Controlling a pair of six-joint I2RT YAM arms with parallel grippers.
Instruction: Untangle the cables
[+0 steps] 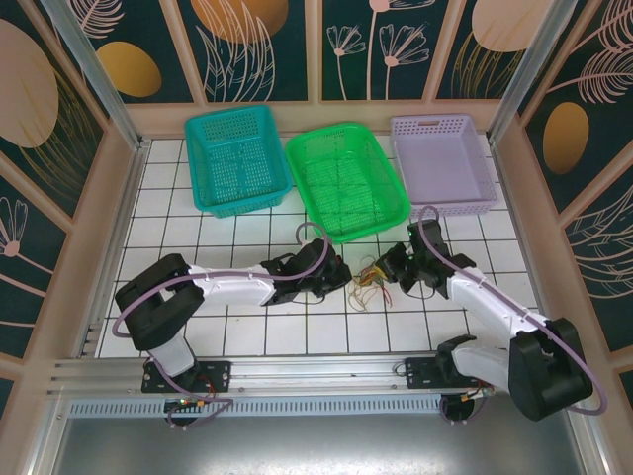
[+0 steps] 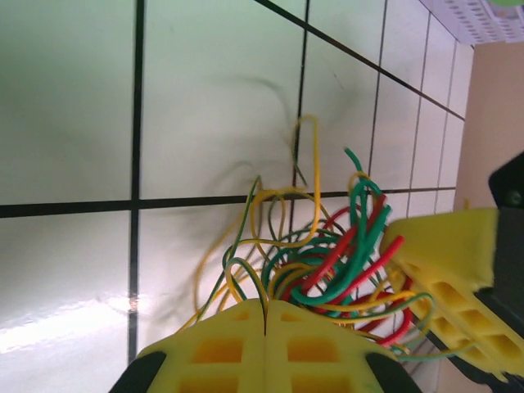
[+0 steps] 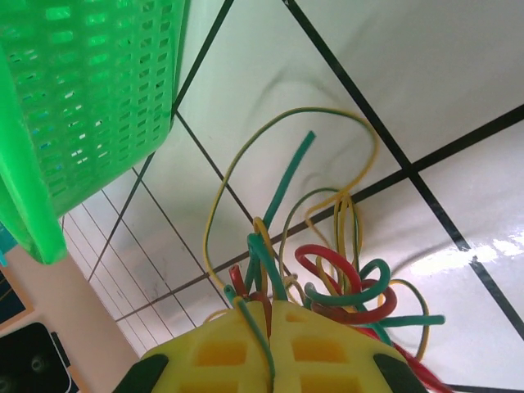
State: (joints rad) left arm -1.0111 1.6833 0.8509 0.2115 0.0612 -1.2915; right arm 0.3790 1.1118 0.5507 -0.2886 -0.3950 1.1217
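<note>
**Both grippers clenched on the bundle of cables**

The cables (image 1: 370,282) lie as one small tangled bundle on the white tiled table (image 1: 247,327). The bundle is about in the middle between the left and right edges, closer to the near edge than to the far edge, and in front of the green basket (image 1: 346,183). The teal basket (image 1: 237,158) and the purple basket (image 1: 440,163) stand at the far edge, on each side of the green one.

The left gripper (image 1: 341,275) reaches the bundle from its left side. In the left wrist view its yellow fingers (image 2: 217,348) are pressed together with no gap. A thin yellow and green wire goes into the line where they meet, so they are grasping the cables (image 2: 336,262). The loops of red, green and yellow rise just beyond the fingertips.

The right gripper (image 1: 389,267) meets the bundle from the right side. One of its yellow fingers (image 2: 446,262) is touching the red and green loops. In the right wrist view its fingers (image 3: 319,352) are also closed tight. Green and red wires come out from between them, so this gripper is grasping the cables (image 3: 327,278) too. One long yellow loop stands up over the tiles.
</note>
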